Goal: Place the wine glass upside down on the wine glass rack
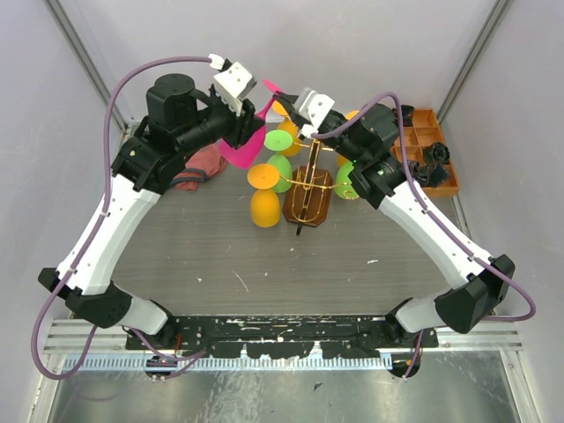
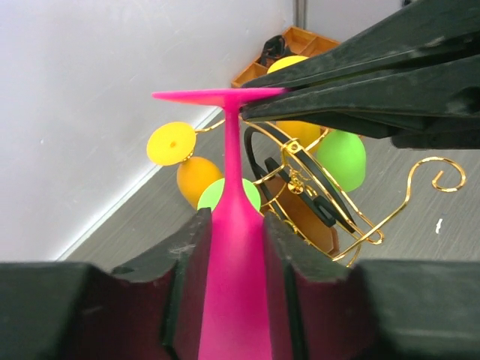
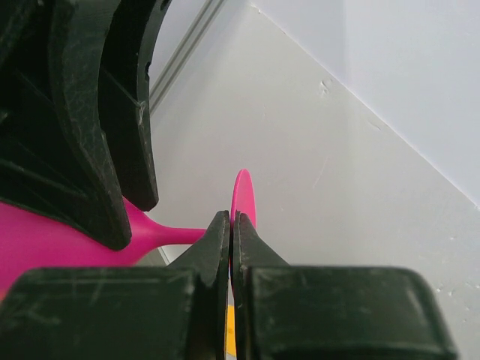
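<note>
Wine glass (image 2: 234,262), wrist views show pinched foot

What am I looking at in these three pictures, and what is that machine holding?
Two robot arms are bolted to a table. One picture looks down from above; the other two come from cameras on each wrist. On the table stand a gold wire rack hung with coloured glasses, a reddish cloth and an orange tray. The right tool pinches the foot of a pink wine glass. The left tool has a finger on each side of its bowl; whether it grips is unclear.
</note>
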`<state>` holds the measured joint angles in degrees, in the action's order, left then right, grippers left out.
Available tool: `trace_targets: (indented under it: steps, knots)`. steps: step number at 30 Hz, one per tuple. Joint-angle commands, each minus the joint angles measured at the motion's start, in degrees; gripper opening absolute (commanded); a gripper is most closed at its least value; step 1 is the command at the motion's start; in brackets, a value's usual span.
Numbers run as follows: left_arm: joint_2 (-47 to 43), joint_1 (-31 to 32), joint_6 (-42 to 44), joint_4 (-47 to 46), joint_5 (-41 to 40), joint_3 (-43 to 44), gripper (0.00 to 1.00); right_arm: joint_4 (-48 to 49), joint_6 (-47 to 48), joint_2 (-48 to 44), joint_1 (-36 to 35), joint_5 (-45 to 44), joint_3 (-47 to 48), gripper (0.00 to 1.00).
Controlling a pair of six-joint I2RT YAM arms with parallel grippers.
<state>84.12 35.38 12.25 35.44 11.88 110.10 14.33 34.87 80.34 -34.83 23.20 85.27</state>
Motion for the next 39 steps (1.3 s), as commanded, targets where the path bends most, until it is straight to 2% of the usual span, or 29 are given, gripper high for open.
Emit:
trace_targets:
  steps: [1,4,8,14,18,21,28,29,32,34,39]
  knots:
    - [-1.12,-0.44,-0.08,-1.92,-3.65,-2.24,0.47,4.4,0.21,-3.51,-0.33,-0.25,0.75,0.01]
    - [-0.83,-0.54,-0.39,-3.44,-3.46,-2.27,0.53,4.67,-0.24,-3.45,-0.28,0.38,0.77,0.01]
    - [0.04,-0.49,-0.99,-5.16,-2.3,-2.03,0.54,5.65,-1.34,-3.09,-0.4,1.25,0.79,0.01]
    - [1.0,-0.49,-1.54,-6.76,-0.72,-1.56,0.51,6.57,-2.02,-2.48,-1.32,2.22,1.18,0.01]
    - [1.76,-0.46,-1.99,-7.16,0.31,-0.94,0.46,6.68,-2.04,-2.07,-1.85,2.41,1.45,0.01]
    - [2.5,-0.49,-1.75,-5.99,0.34,-0.17,0.38,6.76,-1.96,-2.1,-2.03,2.38,1.56,0.01]
    - [3.47,-0.48,-0.11,-1.86,1.12,1.87,0.03,6.68,-0.53,-2.48,-2.1,-0.41,1.33,0.01]
    - [3.42,-0.48,0.02,-1.56,1.08,1.9,0.0,6.74,-0.33,-2.54,-2.16,-0.63,1.24,0.04]
    - [3.16,-0.51,0.29,-1.44,1.02,1.66,0.0,7.18,-0.05,-2.79,-2.1,-1.51,1.05,0.1]
    - [2.94,-0.49,0.39,-1.51,-0.17,1.61,0.0,7.18,0.11,-2.96,-2.17,-3.44,1.04,0.22]
    - [1.79,-0.76,0.76,-2.17,-10.56,1.86,0.0,6.76,0.21,-3.81,-2.05,-14.06,0.88,0.33]
